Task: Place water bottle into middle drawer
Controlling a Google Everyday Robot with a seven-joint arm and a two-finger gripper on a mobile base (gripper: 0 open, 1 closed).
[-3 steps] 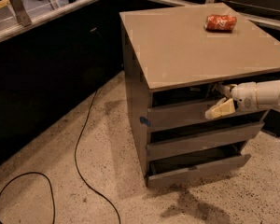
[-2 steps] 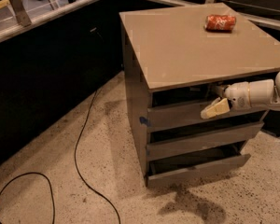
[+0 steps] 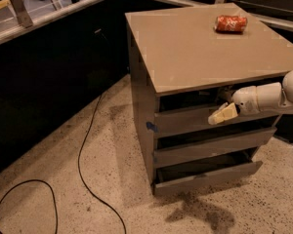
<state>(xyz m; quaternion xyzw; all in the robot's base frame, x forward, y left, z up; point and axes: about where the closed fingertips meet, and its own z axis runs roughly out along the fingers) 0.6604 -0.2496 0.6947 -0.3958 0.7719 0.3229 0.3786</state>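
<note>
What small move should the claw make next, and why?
Probably close the claw where it is: the claw is at the front of the top drawer, the middle drawer looks partly open, and no water bottle is in view.

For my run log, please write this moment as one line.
claw: at top drawer front | water bottle: not visible | red can: lying on cabinet top | middle drawer: below claw

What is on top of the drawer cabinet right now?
Only a red soda can, lying on its side toward the far right of the cabinet top. No water bottle shows there. The gripper is lower, in front of the upper drawer; drawer interiors are too dark to see.
</note>
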